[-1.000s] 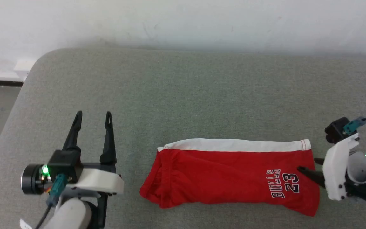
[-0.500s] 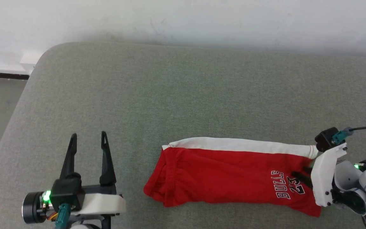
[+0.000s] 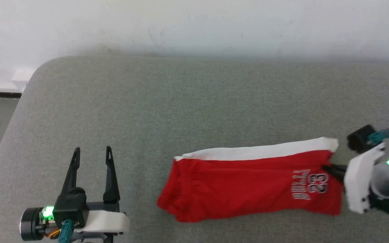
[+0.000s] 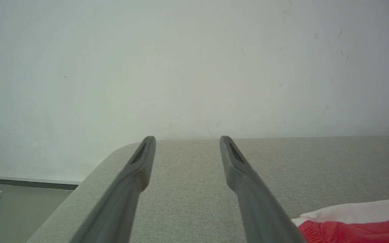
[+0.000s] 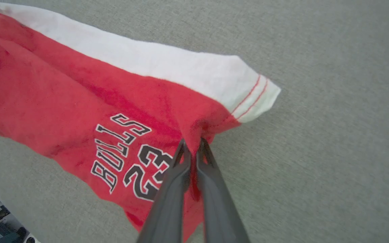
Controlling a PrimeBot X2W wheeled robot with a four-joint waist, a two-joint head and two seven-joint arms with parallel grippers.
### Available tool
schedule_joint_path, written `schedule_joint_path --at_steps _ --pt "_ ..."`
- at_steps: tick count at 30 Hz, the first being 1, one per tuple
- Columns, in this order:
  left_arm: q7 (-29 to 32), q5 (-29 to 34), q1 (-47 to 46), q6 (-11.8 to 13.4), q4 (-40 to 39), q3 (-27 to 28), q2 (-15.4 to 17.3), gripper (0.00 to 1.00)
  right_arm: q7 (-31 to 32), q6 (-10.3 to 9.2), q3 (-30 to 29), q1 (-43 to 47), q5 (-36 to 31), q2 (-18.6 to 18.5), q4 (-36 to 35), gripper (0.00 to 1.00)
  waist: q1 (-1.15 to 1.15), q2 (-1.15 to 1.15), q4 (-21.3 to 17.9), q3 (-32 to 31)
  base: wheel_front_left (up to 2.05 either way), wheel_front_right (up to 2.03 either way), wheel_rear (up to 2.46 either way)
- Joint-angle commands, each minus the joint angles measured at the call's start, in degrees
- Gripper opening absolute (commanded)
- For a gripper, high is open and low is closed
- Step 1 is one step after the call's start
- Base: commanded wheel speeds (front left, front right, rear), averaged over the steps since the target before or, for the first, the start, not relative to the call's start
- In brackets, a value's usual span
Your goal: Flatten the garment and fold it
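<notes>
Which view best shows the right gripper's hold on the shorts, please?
The right wrist view: close up, the right gripper is shut on the shorts at the red edge. The head view shows that grip small and side-on; the left wrist view catches a corner of the shorts.

The head camera looked down from 6 o'clock, left wrist faced 12, right wrist sat close; all shared the shorts.
</notes>
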Motion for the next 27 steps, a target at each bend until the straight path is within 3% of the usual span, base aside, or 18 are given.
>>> schedule_joint_path --at_steps 1,9,14,20,24,27 --pt "-0.3 0.5 0.7 -0.5 0.4 0.3 -0.3 1.0 -0.2 -0.05 -0.9 -0.2 0.1 -2.0 -0.7 0.0 0.0 0.0 -0.5 -0.6 0.0 0.0 0.0" --pt "-0.3 1.3 0.9 -1.2 1.3 0.0 -0.5 1.0 3.9 -0.05 -6.7 4.1 1.0 -11.4 -2.6 0.0 0.0 0.0 -0.9 -1.6 0.0 0.0 0.0" --pt "-0.3 1.2 1.0 -1.3 1.2 0.4 -0.6 1.0 5.6 -0.05 -9.3 7.0 2.0 -13.9 -8.1 0.0 0.0 0.0 -0.8 -1.5 0.0 0.0 0.0" --pt "-0.3 1.1 0.4 -1.3 0.8 0.9 -0.8 1.0 7.8 -0.05 -11.0 8.5 2.2 -12.3 -21.5 0.0 0.0 0.0 0.2 -0.4 0.0 0.0 0.0" --pt "-0.3 0.9 -0.5 -1.7 0.6 0.9 -1.2 1.0 10.7 -0.05 -9.6 6.4 0.5 -8.6 -28.1 0.0 0.0 0.0 1.4 0.8 0.0 0.0 0.0" --pt "-0.3 0.7 -1.3 -1.9 0.6 0.8 -1.6 1.0 12.5 -0.05 -7.2 3.2 -1.3 -4.6 -29.4 0.0 0.0 0.0 2.2 1.8 0.0 0.0 0.0"
